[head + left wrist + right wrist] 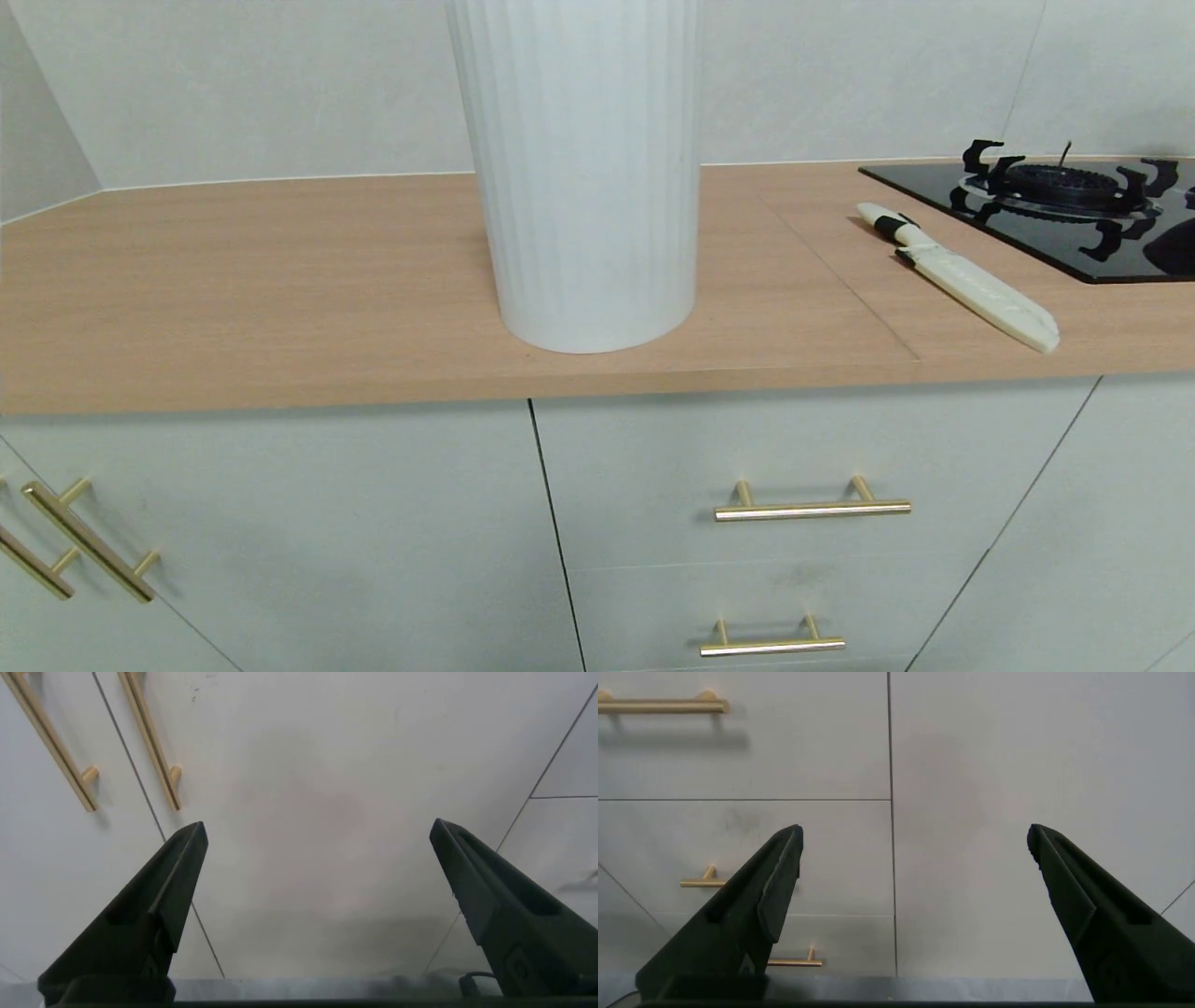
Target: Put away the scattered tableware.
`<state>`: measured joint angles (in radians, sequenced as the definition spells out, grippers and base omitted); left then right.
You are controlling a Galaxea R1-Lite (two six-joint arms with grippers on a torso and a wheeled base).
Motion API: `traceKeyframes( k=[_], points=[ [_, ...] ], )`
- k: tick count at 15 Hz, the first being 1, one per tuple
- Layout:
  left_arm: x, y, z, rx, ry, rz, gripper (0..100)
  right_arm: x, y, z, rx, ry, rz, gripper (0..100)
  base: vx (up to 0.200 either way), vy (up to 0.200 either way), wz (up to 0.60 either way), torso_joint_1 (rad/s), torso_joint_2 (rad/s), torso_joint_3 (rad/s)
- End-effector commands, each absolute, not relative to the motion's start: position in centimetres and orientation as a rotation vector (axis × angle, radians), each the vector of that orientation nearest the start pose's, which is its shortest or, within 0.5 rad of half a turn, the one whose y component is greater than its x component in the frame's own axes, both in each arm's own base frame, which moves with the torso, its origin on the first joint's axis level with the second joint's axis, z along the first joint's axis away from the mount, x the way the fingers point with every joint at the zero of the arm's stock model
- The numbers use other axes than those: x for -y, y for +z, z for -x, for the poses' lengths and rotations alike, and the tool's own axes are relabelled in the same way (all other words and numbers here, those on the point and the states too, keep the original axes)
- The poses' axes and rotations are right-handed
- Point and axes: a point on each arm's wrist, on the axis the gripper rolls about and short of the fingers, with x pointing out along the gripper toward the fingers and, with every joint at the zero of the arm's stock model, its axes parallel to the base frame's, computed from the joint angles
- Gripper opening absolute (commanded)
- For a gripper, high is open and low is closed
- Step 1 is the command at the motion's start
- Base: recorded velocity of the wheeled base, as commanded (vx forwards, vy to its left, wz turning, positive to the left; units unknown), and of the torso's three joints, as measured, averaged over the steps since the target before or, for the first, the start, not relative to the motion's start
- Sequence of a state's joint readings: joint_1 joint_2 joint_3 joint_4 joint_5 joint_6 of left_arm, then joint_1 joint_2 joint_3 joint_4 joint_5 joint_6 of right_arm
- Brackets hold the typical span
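From the head view, a cream-bladed knife lies flat on the wooden countertop, just beside the black gas hob and well apart from a tall white ribbed container standing upright near the counter's front edge.

In the left wrist view, the left gripper is spread wide and holds nothing, facing cabinet doors with brass handles.

In the right wrist view, the right gripper is likewise spread wide and bare before drawer fronts.

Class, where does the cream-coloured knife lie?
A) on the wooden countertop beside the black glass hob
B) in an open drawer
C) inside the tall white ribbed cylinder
A: the cream-coloured knife lies flat on the wooden countertop, next to the black glass hob.
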<state>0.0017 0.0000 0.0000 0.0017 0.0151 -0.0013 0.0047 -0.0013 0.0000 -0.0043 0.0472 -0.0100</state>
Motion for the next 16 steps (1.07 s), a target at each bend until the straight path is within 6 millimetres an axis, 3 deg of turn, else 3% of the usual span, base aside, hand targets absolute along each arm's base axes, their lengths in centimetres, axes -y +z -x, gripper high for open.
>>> traceKeyframes(
  k=[1, 11, 16],
  points=[
    [-0.03, 7.53, 2.28, -0.002, 0.017, 0.002, 100, -0.1, 7.6, 2.28, 0.005, 0.051, 0.011, 100, 0.0, 0.0, 0.0, 0.0, 0.0, 0.0],
    [-0.03, 7.53, 2.28, -0.002, 0.017, 0.002, 100, -0.1, 7.6, 2.28, 0.005, 0.054, 0.011, 100, 0.0, 0.0, 0.0, 0.0, 0.0, 0.0],
    [-0.03, 7.53, 2.28, -0.002, 0.017, 0.002, 100, -0.1, 7.6, 2.28, 0.005, 0.052, 0.011, 100, 0.0, 0.0, 0.0, 0.092, -0.29, -0.266]
  ],
)
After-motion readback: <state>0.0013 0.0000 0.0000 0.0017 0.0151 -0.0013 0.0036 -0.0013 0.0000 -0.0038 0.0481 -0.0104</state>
